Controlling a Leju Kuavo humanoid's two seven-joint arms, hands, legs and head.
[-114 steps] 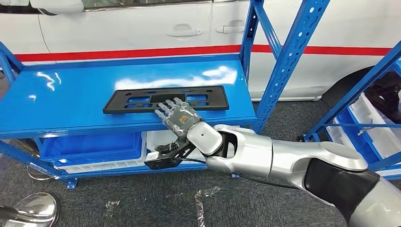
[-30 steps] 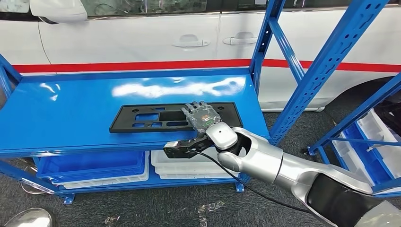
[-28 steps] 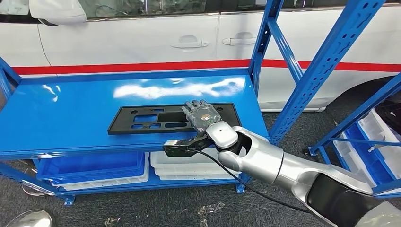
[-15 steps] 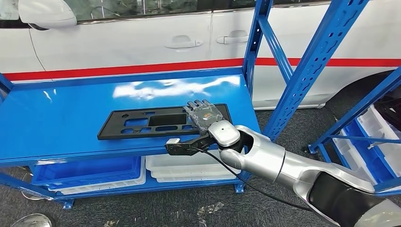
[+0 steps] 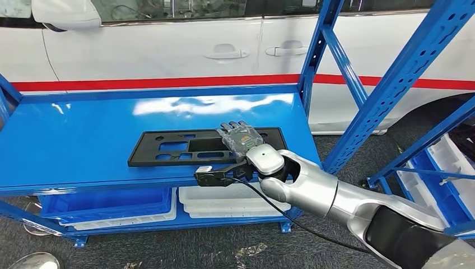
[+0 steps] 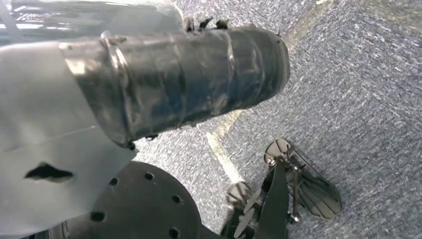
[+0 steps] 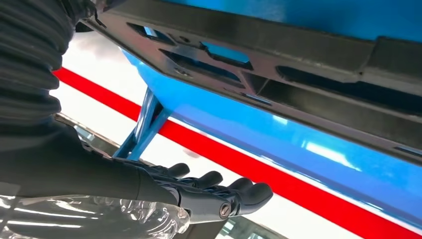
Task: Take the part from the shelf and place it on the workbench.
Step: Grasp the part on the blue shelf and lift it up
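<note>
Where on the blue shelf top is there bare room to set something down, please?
Bare shelf top lies left of the black part, and a wide strip runs behind it to the rear edge. It is crowded at the part's right end, where the right hand lies over it, near the upright.

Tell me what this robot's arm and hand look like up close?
The right arm is smooth silver with a black band near the elbow and a rounded silver wrist. A thin black cable hangs under it. The right hand has dark fingers under a clear plastic cover.
</note>
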